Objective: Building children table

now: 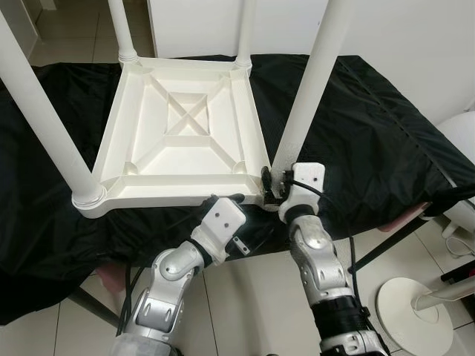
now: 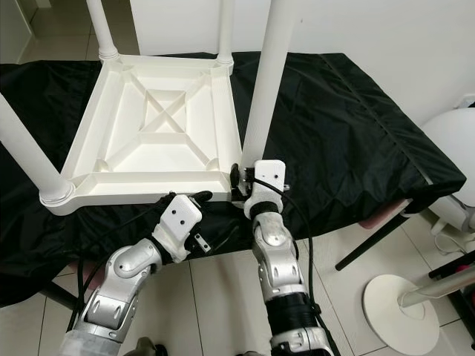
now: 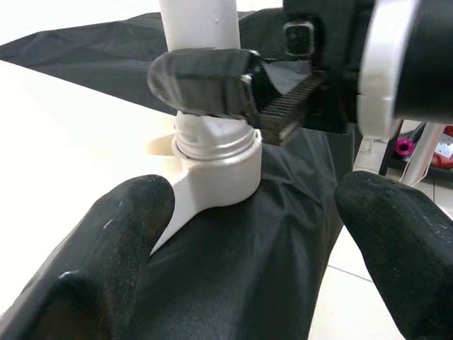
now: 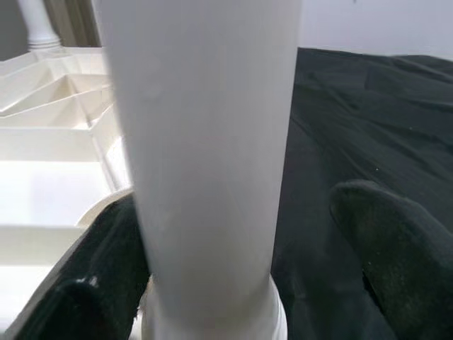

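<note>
Currently right gripper (image 1: pixel 273 180) fingers are straddling the near-corner leg (image 1: pixel 315 70), touching one side. Left gripper (image 3: pixel 248 234) is hovering open beside the tabletop (image 1: pixel 182 133) edge, at the surface's (image 1: pixel 371 126) front.

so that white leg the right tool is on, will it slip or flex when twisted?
Probably rigid: the leg is a thick, straight tube. Its smooth glossy surface looks slippery. The right tool sits low at the socket, so flex should be slight.

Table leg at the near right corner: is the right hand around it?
Yes: the right hand has one black finger on each side of the white table leg, just above its socket.
</note>
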Available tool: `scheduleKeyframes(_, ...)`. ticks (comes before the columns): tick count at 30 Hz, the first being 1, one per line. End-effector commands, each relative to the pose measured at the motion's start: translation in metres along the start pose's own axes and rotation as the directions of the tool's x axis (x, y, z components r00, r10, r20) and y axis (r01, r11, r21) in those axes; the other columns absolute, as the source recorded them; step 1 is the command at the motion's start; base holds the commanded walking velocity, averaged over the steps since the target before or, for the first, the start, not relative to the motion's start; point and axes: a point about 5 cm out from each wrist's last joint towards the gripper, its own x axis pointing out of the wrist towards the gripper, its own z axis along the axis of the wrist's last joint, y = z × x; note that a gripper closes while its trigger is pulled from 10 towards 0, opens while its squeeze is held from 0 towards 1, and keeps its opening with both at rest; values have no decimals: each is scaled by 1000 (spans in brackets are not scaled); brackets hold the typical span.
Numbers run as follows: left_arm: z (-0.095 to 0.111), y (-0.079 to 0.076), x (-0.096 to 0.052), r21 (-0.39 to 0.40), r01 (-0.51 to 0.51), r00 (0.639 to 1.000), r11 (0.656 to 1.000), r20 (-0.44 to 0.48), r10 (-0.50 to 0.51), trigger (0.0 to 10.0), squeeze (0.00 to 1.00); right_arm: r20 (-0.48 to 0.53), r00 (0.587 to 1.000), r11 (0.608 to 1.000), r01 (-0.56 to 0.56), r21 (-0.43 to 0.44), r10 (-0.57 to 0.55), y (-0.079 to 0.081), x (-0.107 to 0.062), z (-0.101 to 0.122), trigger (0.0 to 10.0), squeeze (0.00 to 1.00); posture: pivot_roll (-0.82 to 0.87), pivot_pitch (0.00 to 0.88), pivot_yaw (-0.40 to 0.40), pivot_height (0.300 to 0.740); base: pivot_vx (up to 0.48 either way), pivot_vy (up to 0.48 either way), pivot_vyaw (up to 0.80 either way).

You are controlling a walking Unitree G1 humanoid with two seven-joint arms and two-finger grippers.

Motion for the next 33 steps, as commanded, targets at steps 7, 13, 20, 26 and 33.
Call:
scheduleKeyframes(7, -1, 4, -6, 13, -109, 994, 994, -9, 109, 10000, 0, 33, 993, 982, -103, -158, 110, -6, -30, -3, 10000, 0, -41, 84, -51, 740, 0, 0, 0)
scheduleKeyframes(13, -1, 8, -9, 21, -109, 994, 994, -14, 109, 10000, 0, 55, 964, 949, -246, -197, 261, -2, -59, -5, 1059, 0, -45, 89, -44, 740, 0, 0, 0)
scheduleKeyframes(20, 1, 18, -12, 43, -134, 991, 990, -14, 134, 10000, 0, 10, 902, 892, -424, -158, 431, 16, -67, -15, 0, 0, -45, 88, -39, 740, 0, 0, 0)
scheduleKeyframes(26, 1, 24, -16, 51, -153, 988, 987, -19, 154, 10000, 0, -18, 852, 846, -522, -109, 523, 29, -59, -21, 0, 0, -38, 90, -42, 740, 0, 0, 0)
scheduleKeyframes(33, 1, 25, -16, 50, -163, 986, 985, -20, 164, 10000, 0, -5, 833, 830, -551, -84, 553, 33, -41, -15, 10000, 0, -33, 95, -41, 740, 0, 0, 0)
